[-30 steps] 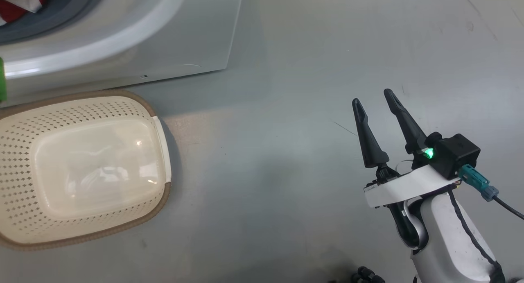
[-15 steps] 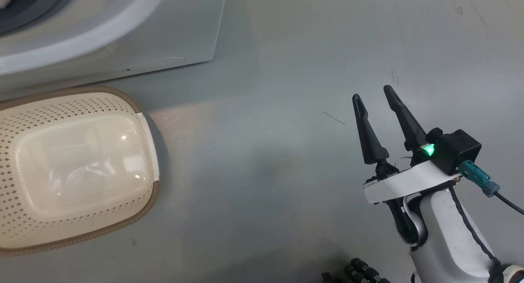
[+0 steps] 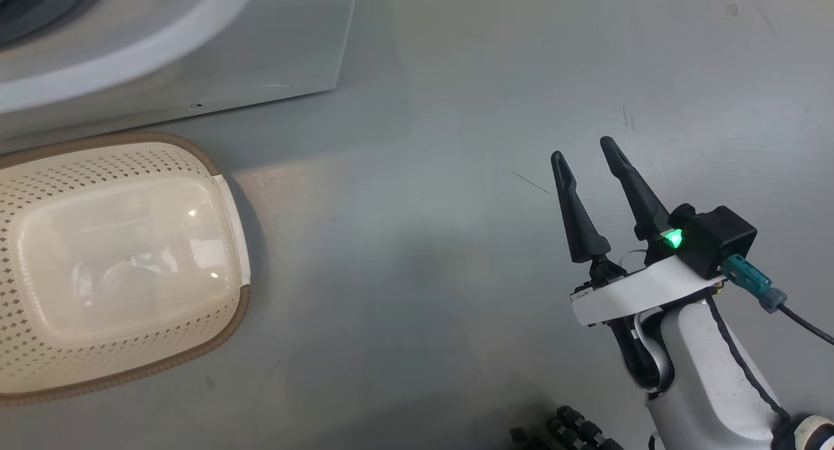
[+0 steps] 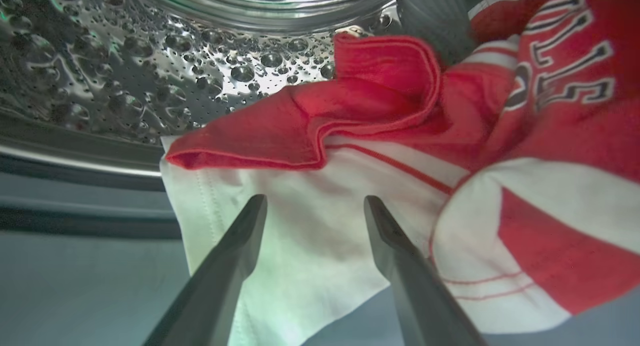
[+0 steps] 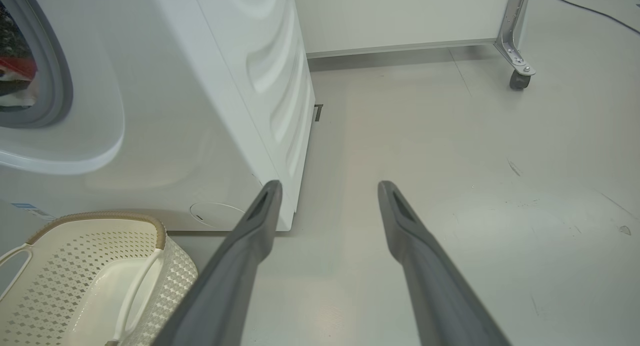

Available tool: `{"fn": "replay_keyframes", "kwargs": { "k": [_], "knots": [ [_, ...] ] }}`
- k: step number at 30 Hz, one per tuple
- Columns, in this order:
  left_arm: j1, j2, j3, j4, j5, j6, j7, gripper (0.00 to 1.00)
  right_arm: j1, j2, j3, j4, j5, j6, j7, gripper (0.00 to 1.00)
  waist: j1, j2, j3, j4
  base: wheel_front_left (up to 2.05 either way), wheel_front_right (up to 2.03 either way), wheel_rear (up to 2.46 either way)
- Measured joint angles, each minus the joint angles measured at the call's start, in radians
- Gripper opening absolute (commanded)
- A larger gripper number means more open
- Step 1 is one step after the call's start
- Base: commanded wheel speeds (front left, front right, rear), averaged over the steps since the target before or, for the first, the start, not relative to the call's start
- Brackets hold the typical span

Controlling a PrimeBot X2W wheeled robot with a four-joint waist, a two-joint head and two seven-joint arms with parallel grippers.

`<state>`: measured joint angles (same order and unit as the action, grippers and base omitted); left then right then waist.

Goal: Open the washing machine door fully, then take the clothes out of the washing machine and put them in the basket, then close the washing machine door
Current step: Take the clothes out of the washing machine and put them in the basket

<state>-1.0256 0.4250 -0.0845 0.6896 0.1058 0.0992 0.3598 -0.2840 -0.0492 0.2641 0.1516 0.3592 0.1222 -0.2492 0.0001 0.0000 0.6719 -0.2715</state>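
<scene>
Ok, left gripper (image 4: pixel 316 200): fingers spread, nothing clamped. Tips sit over the white panel of the clothes (image 4: pixel 380 105) at centre frame; can't tell if they touch. The pile fills the middle and right of the left wrist view, inside the washing machine on the perforated drum (image 4: pixel 150 60). A folded red band runs roughly left to right across mid-frame, and the lettering at upper right reads sideways.

Right gripper (image 3: pixel 582 148): fingers apart and empty, pointing up-frame over bare floor (image 3: pixel 423 241) at lower right of the head view, well apart from everything.

Basket (image 3: pixel 98 160) sits at left edge, mouth up, nothing inside, long axis roughly left-right in frame. It is just below the washing machine (image 3: pixel 280 40) front at upper left.

In the right wrist view the right gripper (image 5: pixel 330 185) points past the machine's corner, with the basket (image 5: pixel 100 217) at lower left. A bit of red shows inside the grey ring (image 5: pixel 55 85) at upper left.
</scene>
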Motion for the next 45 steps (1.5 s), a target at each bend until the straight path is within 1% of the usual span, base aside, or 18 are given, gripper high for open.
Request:
{"fn": "replay_keyframes", "kwargs": {
  "k": [2,15,24,25,26,27,32,39,45],
  "knots": [
    [-0.009,0.0,0.015,0.014,-0.008,0.001,0.008,1.0,0.0,0.0,0.0,0.001,0.001,0.0,0.0,1.0,0.0,0.0,0.003,-0.001,0.0,0.0,0.0],
    [-0.037,0.009,0.001,0.077,0.006,0.001,0.041,1.0,-0.016,0.0,0.005,0.001,0.007,0.0,0.0,1.0,0.0,0.0,0.018,-0.008,0.0,0.0,0.0],
    [-0.065,0.008,0.012,0.107,0.005,0.002,0.053,1.0,-0.017,0.0,0.005,0.001,0.007,0.0,0.0,1.0,0.0,0.0,0.026,-0.008,0.0,0.0,0.0],
    [-0.067,0.007,0.017,0.111,0.002,0.002,0.054,0.93,-0.018,0.0,0.005,0.001,0.007,0.0,0.0,1.0,0.0,0.0,0.027,-0.008,0.0,0.0,0.0],
    [-0.069,0.005,0.025,0.113,-0.003,0.002,0.054,0.5,-0.019,0.001,0.005,0.001,0.007,0.0,0.0,1.0,0.0,0.0,0.028,-0.008,0.0,0.0,0.0],
    [-0.072,0.003,0.028,0.114,-0.008,0.004,0.054,0.0,-0.02,0.001,0.005,0.001,0.007,0.0,0.0,1.0,0.0,0.0,0.028,-0.008,0.0,0.0,0.0],
    [-0.077,-0.01,0.028,0.128,-0.009,0.005,0.052,0.0,-0.025,0.001,0.005,0.002,0.007,0.0,0.0,1.0,0.0,0.0,0.03,-0.005,0.0,0.0,0.0],
    [-0.082,-0.011,0.028,0.144,-0.009,0.01,0.033,0.0,-0.036,0.001,0.004,0.003,0.009,0.0,0.0,1.0,0.0,0.0,0.024,0.0,0.0,0.0,0.0],
    [-0.081,-0.03,0.044,0.154,-0.016,0.01,-0.028,0.0,-0.036,0.001,-0.001,0.012,0.01,0.0,0.0,1.0,0.0,0.0,0.003,0.007,0.0,0.0,0.0]
  ]
}}
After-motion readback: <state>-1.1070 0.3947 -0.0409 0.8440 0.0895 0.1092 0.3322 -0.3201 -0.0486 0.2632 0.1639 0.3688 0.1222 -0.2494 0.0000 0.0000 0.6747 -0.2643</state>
